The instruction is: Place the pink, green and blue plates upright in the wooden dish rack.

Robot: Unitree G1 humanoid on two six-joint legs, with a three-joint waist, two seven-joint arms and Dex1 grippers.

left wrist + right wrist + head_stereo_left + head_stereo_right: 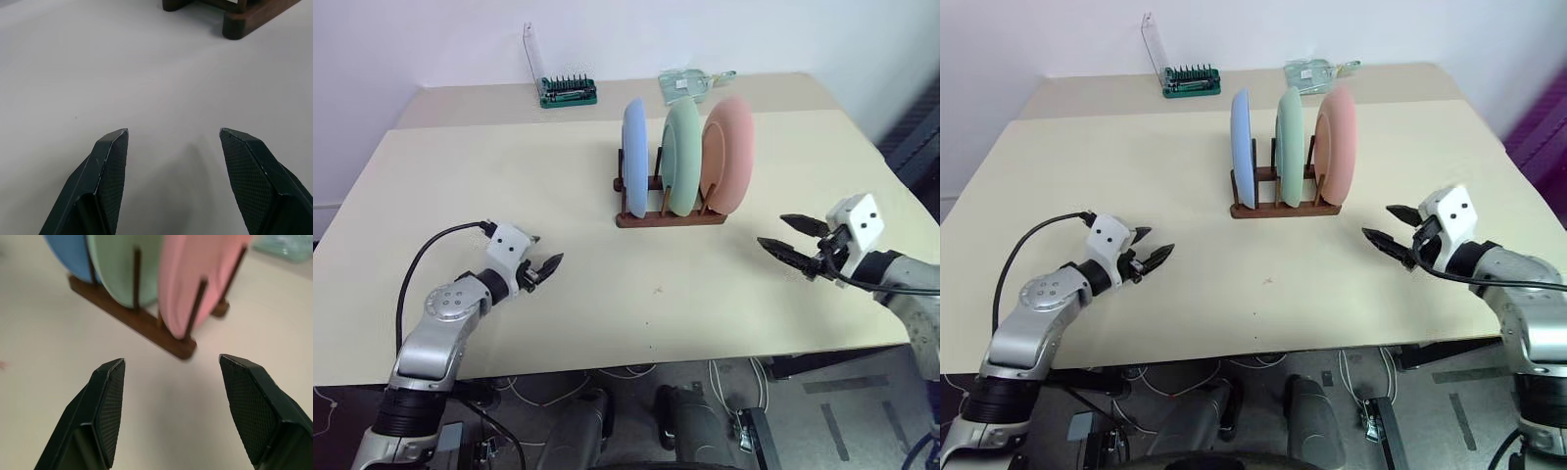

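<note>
The wooden dish rack [671, 212] is found near the middle of the beige table [509, 186], with three plates stood upright between its pegs: the blue plate [634, 157] on the robot's left, the green plate [682, 157] in the middle and the pink plate [726, 154] on the right. The left gripper [544, 267] is held low over the table, well apart from the rack and to its front left, its fingers parted and nothing between them. The right gripper [793, 240] is held to the front right of the rack, clear of the pink plate, fingers likewise spread and empty. At the far edge, a green tool holder [568, 91] with a raised clear lid and a clear package [685, 85] are noted.
</note>
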